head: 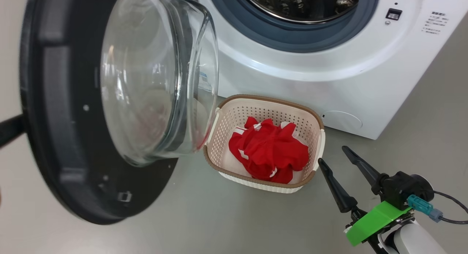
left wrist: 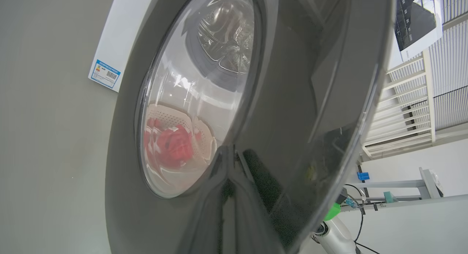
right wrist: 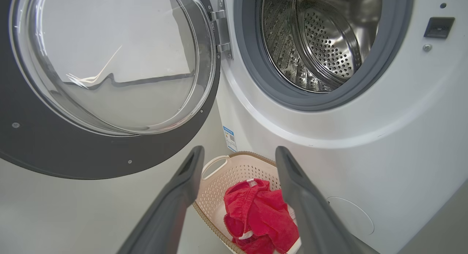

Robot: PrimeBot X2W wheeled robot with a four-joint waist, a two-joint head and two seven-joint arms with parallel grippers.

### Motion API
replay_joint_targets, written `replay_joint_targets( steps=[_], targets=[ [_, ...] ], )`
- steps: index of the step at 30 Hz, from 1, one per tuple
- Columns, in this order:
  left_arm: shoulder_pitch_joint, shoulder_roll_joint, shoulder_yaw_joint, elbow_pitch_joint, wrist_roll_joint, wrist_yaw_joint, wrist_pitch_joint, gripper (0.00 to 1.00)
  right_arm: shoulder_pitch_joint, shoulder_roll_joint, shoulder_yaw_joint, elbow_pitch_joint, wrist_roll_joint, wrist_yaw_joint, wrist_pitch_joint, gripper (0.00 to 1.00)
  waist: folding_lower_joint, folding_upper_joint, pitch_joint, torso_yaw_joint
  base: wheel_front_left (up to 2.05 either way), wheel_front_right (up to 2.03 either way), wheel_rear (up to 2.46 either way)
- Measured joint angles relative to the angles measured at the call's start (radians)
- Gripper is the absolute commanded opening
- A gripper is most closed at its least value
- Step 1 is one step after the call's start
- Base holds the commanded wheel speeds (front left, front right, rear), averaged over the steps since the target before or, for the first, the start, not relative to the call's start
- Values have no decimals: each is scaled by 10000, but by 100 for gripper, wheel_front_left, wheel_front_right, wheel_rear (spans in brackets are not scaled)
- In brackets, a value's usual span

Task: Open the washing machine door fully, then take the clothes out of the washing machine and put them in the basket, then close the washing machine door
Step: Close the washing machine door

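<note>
The washing machine door stands swung open at the left, its glass bowl bulging toward the basket. The washing machine fills the upper right, its steel drum showing no clothes. On the floor in front stands the basket, with the red clothes lying inside. My right gripper hovers open just right of the basket, nothing between its fingers; in the right wrist view the gripper frames the basket and clothes. My left gripper lies close against the door's glossy outer face; its jaws merge with reflections.
A dark bar reaches the door's outer rim from the left edge. The door hinge sits left of the drum mouth. The machine front carries a round white flap and a blue label. Grey floor lies before the basket.
</note>
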Motion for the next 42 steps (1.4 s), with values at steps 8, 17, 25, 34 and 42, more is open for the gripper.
replay_joint_targets(
  steps=[8,17,25,34,42],
  targets=[
    [110,-493,-491,-1181,-234,0,343,0,-1,132,-134,-31,-8,0,0,100,0,0,-4,-369,0,0,0],
    [44,-1425,-1005,-2044,-211,0,151,0,-1,326,-332,-104,-12,0,0,100,0,0,70,-1021,0,0,0],
    [-504,-2031,-1482,-2142,73,0,-151,0,-7,518,-414,-157,-17,0,0,100,0,0,164,-1720,0,0,0],
    [-1570,-2729,-1856,-1760,700,0,-1204,0,-93,732,-545,-232,-40,0,0,100,0,0,389,-2562,0,0,0],
    [-2407,-2761,-2159,-959,1078,0,-2006,0,-287,993,-683,-309,-94,0,0,100,0,0,697,-3422,0,0,0]
  ],
)
